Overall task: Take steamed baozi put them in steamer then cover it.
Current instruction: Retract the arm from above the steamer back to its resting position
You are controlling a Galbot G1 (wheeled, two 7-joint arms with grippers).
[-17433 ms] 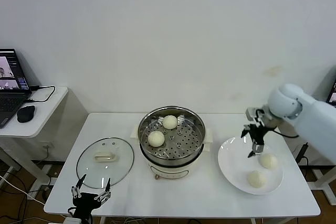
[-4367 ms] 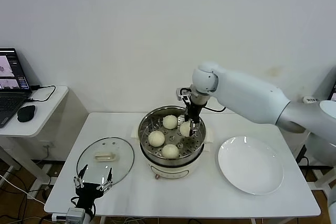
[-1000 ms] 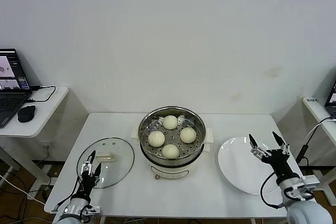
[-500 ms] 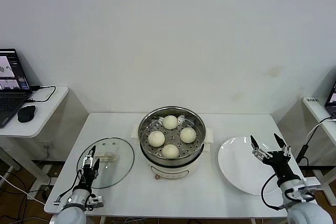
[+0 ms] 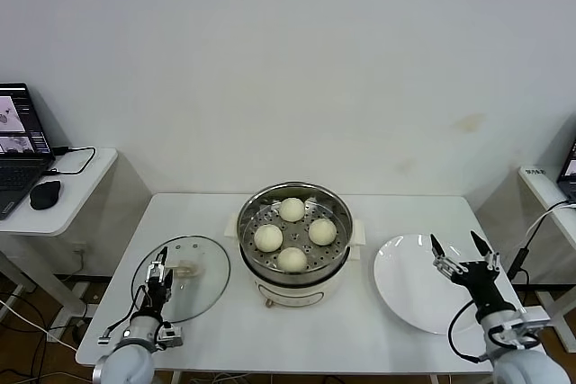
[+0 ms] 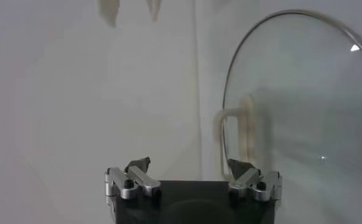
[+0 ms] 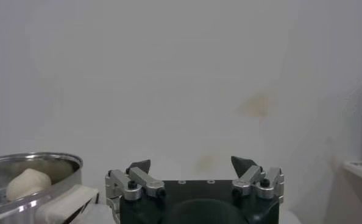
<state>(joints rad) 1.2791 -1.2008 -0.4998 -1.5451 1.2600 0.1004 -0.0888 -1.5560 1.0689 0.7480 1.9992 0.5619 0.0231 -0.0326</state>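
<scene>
Four steamed baozi (image 5: 292, 234), smooth and creamy, sit on the perforated tray of the uncovered steamer (image 5: 293, 281) mid-desk (image 5: 297, 334). The cover (image 5: 193, 263) lies flat to its left, its near rim hidden behind the left pincer (image 5: 158, 281), whose fingers stand apart. The right pincer (image 5: 460, 254), also spread wide, hovers over the white plate (image 5: 405, 290) near the desk's right edge.

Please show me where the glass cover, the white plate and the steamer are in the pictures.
glass cover (image 5: 193, 263), head view, on its cream handle.
white plate (image 5: 405, 281), head view, on its bare flat middle.
steamer (image 5: 297, 287), head view, on its cream front wall.
</scene>
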